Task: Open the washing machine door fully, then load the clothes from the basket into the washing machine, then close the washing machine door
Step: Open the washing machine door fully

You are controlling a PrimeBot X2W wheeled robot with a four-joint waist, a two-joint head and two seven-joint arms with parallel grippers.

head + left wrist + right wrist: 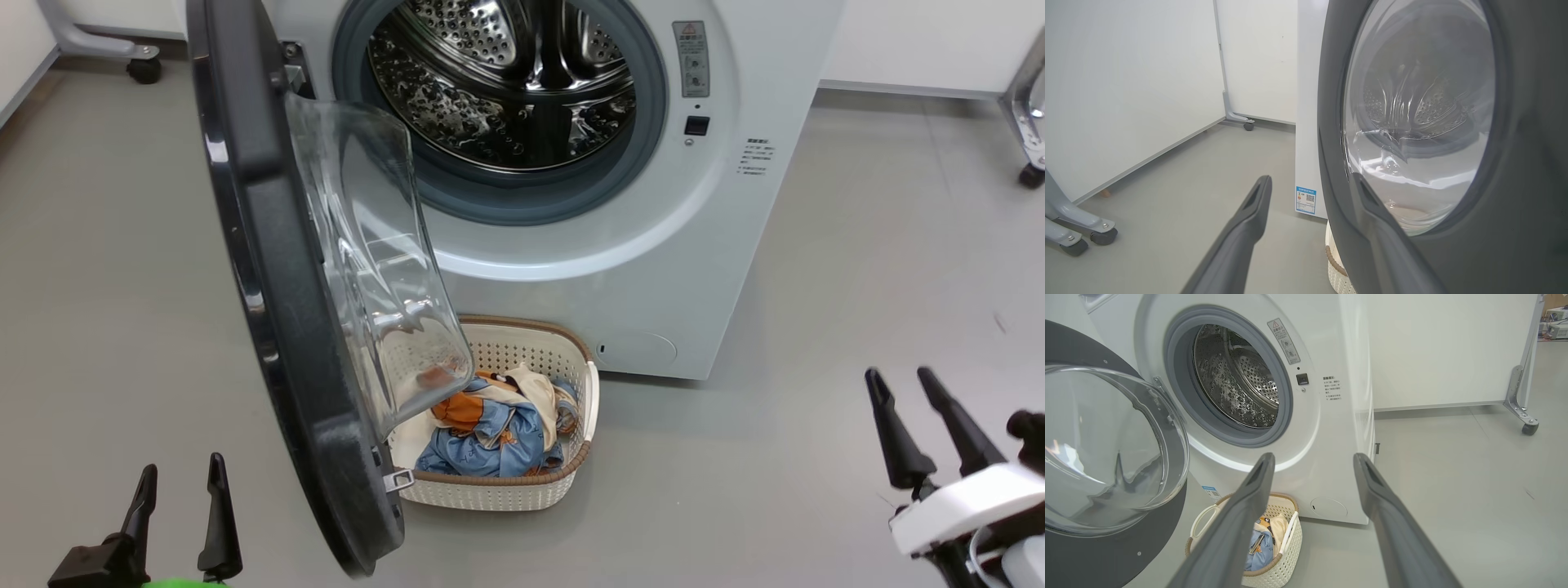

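Observation:
The white washing machine (653, 269) stands ahead with its steel drum (506, 73) showing and bare. Its door (277, 327) hangs swung out to the left, the glass bowl (375, 261) bulging over the basket. The cream basket (522, 490) sits on the floor against the machine's front, holding the light blue, orange and cream clothes (490, 429). My left gripper (181, 478) is open at the lower left, just outside the door's black rim (1331, 163). My right gripper (906, 388) is open at the lower right, off to the basket's right, holding nothing.
Grey floor (816, 286) lies to the right of the machine. White panel walls on wheeled feet (1102, 234) stand at the left, and another castor (1530, 428) at the far right. A blue-edged sticker (1305, 200) marks the machine's side.

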